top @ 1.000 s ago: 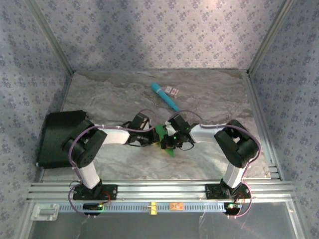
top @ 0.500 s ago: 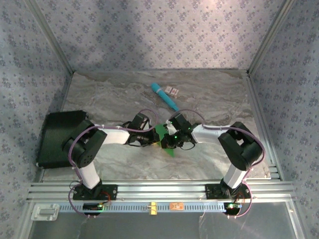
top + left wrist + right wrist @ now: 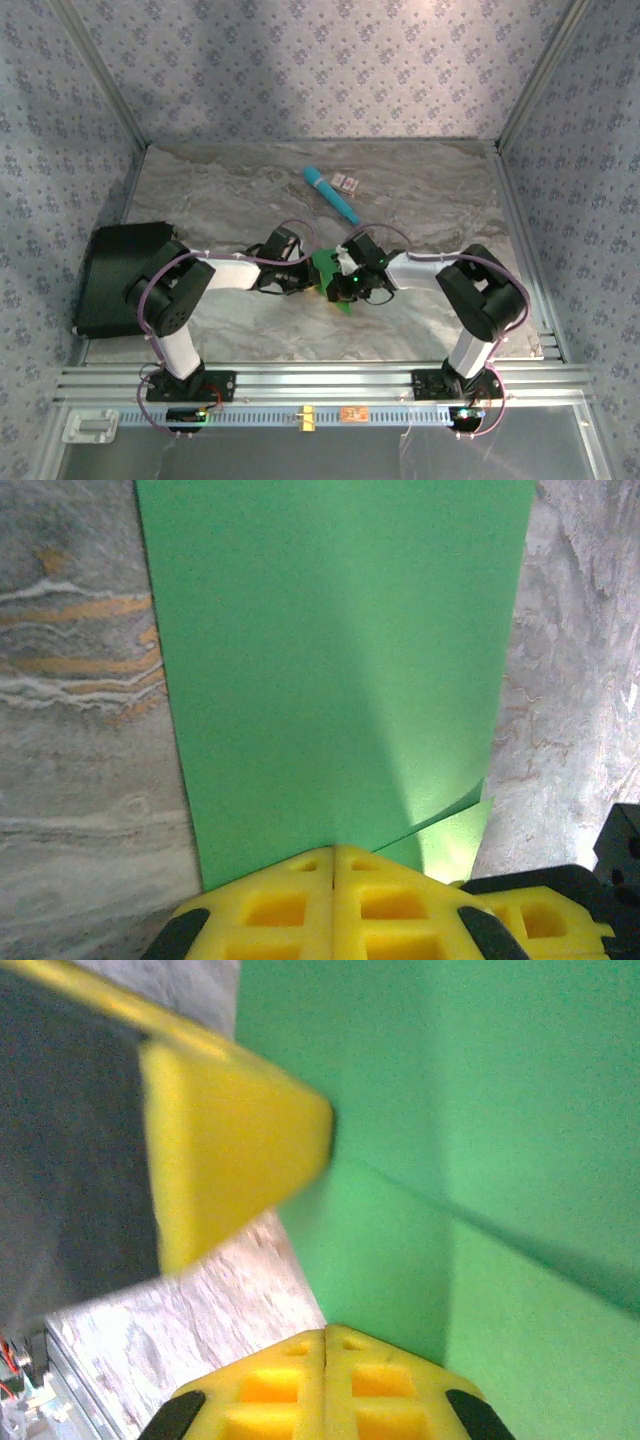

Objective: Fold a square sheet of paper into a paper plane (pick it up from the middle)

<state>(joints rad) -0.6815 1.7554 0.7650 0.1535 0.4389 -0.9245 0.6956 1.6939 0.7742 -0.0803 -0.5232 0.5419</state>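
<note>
From above, the paper (image 3: 322, 266) is seen at the middle of the table (image 3: 230, 190). It is flanked by the left gripper (image 3: 308, 275) and the right gripper (image 3: 338, 287), which are brought close together. A teal stick (image 3: 331, 194) lies well apart, farther back.

At the left wrist, the left gripper (image 3: 333, 852) is seen clenched, its pads met on the near edge of the paper (image 3: 335, 660). The sheet runs away flat, and a folded flap shows at the lower right. Whether the sheet rests on the marble cannot be told.

At the right wrist, the right gripper (image 3: 325, 1335) is likewise clenched on the paper (image 3: 480, 1110), just beside a crease. One yellow finger (image 3: 230, 1160) of the left gripper is pressed against the sheet nearby.

A tear is judged possible if the arms are drawn apart, since thin paper is pressed at two close points. A skewed crease could be caused by one gripper slipping. The fingers could also be knocked together, being so near.
</note>
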